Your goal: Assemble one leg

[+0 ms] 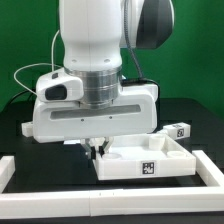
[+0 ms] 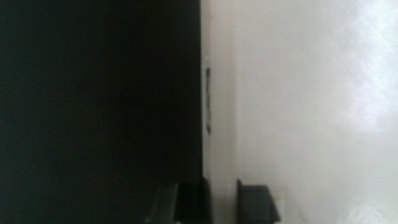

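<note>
The large flat white panel with raised rim (image 1: 120,168) lies on the black table in front of the arm. My gripper (image 1: 97,148) reaches down at the panel's end on the exterior view's left. In the wrist view the panel (image 2: 302,100) fills one side, and a narrow white strip of its rim fills the gap between the two dark fingertips of my gripper (image 2: 219,205). The jaws look closed on that rim. One leg (image 1: 180,130), a small white peg with a square tag, lies behind the panel on the exterior view's right, apart from my gripper.
A small white part (image 1: 28,128) lies at the exterior view's left, half hidden by the arm. A low white frame (image 1: 110,210) borders the table along the front and both sides. A green wall stands behind.
</note>
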`<state>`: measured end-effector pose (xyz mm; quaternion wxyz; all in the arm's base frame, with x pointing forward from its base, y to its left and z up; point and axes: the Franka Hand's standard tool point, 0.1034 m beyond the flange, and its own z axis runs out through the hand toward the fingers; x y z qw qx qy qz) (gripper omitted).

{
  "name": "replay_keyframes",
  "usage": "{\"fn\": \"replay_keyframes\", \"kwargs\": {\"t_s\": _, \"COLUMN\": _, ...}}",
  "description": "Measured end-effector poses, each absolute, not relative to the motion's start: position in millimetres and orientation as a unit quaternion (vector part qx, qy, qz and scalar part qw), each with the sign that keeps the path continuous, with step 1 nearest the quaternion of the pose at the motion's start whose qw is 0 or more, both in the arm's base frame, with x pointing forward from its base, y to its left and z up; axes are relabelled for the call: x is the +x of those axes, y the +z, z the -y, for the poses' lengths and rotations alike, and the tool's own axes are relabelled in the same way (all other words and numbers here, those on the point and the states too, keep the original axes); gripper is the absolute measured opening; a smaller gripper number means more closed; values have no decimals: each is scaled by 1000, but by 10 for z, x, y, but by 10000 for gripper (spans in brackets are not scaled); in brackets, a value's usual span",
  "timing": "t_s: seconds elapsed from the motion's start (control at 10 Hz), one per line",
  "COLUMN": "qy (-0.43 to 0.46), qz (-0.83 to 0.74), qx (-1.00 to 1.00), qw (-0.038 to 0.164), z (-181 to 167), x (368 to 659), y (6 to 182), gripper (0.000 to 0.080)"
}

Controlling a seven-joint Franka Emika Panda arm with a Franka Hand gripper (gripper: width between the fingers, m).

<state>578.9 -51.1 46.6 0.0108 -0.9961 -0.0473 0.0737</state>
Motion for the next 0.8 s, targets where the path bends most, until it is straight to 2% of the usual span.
{"fn": "replay_keyframes", "kwargs": {"t_s": 0.5, "qy": 77, "qz": 47, "qx": -996, "qw": 11, "z": 489, "x": 5776, "y": 425, "gripper": 57}}
{"fn": "replay_keyframes", "kwargs": {"t_s": 0.8, "qy": 87, "qz": 3, "qx": -996, "qw": 9, "z": 251, "x": 5951, "y": 210, "gripper": 57}}
